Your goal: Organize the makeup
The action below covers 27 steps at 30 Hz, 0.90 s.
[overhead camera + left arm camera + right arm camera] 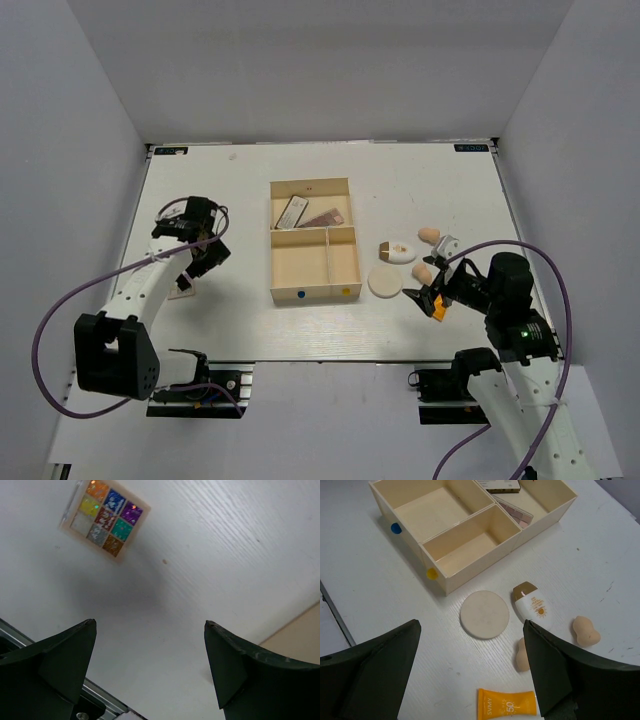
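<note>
A multicoloured palette (105,522) lies flat on the white table, ahead of my left gripper (150,622). That gripper is open and holds nothing; in the top view the left gripper (197,262) hovers just above the palette (182,290). My right gripper (471,625) is open over a round cream puff (484,615). Beside the puff lie a white oval bottle with a brown cap (532,606), two peach sponges (585,631) (522,655) and an orange tube (507,705). In the top view the right gripper (428,296) sits right of the tray.
The cream three-compartment tray (273,262) stands mid-table. Its far long compartment holds two flat palettes (292,212) (325,218); the two near compartments look bare. A corner of the tray (300,630) shows at the right of the left wrist view. White walls enclose the table.
</note>
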Each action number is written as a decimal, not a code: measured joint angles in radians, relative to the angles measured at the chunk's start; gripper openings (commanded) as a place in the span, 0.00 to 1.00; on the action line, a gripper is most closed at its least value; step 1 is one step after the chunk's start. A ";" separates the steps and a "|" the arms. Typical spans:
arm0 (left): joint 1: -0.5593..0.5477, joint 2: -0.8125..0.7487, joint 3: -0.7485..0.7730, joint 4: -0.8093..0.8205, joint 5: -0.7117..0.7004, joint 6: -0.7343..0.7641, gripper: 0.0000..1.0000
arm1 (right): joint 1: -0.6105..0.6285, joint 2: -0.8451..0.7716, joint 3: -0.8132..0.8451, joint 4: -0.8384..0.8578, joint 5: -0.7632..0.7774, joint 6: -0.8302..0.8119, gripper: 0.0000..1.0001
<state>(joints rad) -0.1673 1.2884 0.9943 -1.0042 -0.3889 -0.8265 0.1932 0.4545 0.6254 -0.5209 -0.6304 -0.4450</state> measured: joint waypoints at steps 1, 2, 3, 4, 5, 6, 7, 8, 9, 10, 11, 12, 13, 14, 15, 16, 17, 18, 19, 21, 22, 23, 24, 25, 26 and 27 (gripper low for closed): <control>0.007 -0.007 -0.017 -0.007 -0.005 -0.038 0.98 | 0.000 -0.009 0.000 -0.003 -0.002 0.000 0.89; 0.015 -0.018 -0.037 -0.010 -0.015 -0.077 0.98 | 0.000 -0.017 0.000 -0.003 -0.003 0.000 0.89; 0.023 -0.030 -0.056 -0.006 -0.023 -0.110 0.98 | 0.000 -0.024 0.000 -0.003 -0.004 0.000 0.89; 0.031 -0.042 -0.075 -0.005 -0.029 -0.141 0.98 | 0.000 -0.029 0.000 -0.003 -0.004 0.000 0.89; 0.039 -0.051 -0.091 -0.003 -0.037 -0.168 0.98 | 0.000 -0.032 0.000 -0.002 -0.003 0.000 0.89; 0.047 -0.055 -0.101 0.001 -0.042 -0.186 0.98 | 0.000 -0.033 0.000 -0.003 -0.003 0.000 0.89; 0.057 -0.052 -0.106 0.005 -0.045 -0.203 0.98 | 0.000 -0.032 0.000 -0.003 -0.002 0.001 0.89; 0.068 -0.041 -0.107 0.014 -0.048 -0.214 0.98 | 0.000 -0.032 0.000 -0.003 -0.002 0.001 0.89; 0.079 -0.023 -0.103 0.021 -0.050 -0.220 0.98 | 0.000 -0.031 0.000 -0.002 -0.002 0.001 0.89; 0.089 0.001 -0.097 0.026 -0.050 -0.224 0.98 | 0.000 -0.031 0.000 -0.003 -0.002 0.001 0.89; 0.101 0.032 -0.090 0.035 -0.049 -0.226 0.98 | 0.000 -0.031 0.000 -0.002 -0.001 0.001 0.89; 0.113 0.061 -0.084 0.040 -0.046 -0.228 0.98 | 0.000 -0.031 0.000 -0.002 -0.002 0.001 0.89; 0.125 0.093 -0.079 0.046 -0.042 -0.230 0.98 | 0.000 -0.031 0.000 -0.002 -0.001 0.002 0.89; 0.136 0.118 -0.077 0.053 -0.038 -0.232 0.98 | 0.000 -0.031 0.000 -0.002 -0.001 0.003 0.89; 0.151 0.141 -0.078 0.063 -0.029 -0.238 0.98 | 0.000 -0.031 0.000 -0.002 -0.001 0.004 0.89; 0.164 0.157 -0.081 0.074 -0.020 -0.246 0.98 | 0.000 -0.031 0.000 -0.002 -0.001 0.004 0.89; 0.175 0.164 -0.088 0.090 -0.012 -0.251 0.98 | 0.000 -0.031 0.000 -0.002 -0.001 0.005 0.89; 0.187 0.164 -0.100 0.110 -0.005 -0.260 0.98 | 0.000 -0.031 0.000 -0.002 -0.001 0.005 0.89; 0.200 0.159 -0.115 0.130 0.005 -0.269 0.98 | 0.000 -0.031 0.000 -0.002 -0.001 0.005 0.89; 0.219 0.155 -0.137 0.161 0.018 -0.286 0.98 | 0.000 -0.030 0.000 -0.002 -0.001 0.005 0.89; 0.231 0.155 -0.143 0.173 0.024 -0.298 0.98 | 0.000 -0.029 0.000 -0.002 -0.001 0.006 0.89; 0.243 0.156 -0.145 0.182 0.029 -0.308 0.98 | 0.000 -0.029 0.000 -0.002 -0.001 0.007 0.89; 0.254 0.157 -0.145 0.193 0.032 -0.316 0.98 | 0.000 -0.028 0.000 -0.002 -0.001 0.007 0.89; 0.262 0.160 -0.145 0.203 0.034 -0.321 0.98 | 0.000 -0.027 0.000 -0.002 -0.002 0.007 0.89; 0.272 0.167 -0.142 0.212 0.035 -0.327 0.98 | 0.000 -0.027 0.000 -0.002 -0.002 0.008 0.89; 0.279 0.177 -0.141 0.221 0.037 -0.332 0.98 | 0.000 -0.027 0.000 -0.002 -0.002 0.007 0.89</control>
<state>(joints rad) 0.1116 1.4658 0.8536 -0.7834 -0.3519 -1.1587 0.1932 0.4274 0.6254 -0.5232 -0.6319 -0.4377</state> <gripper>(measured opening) 0.982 0.887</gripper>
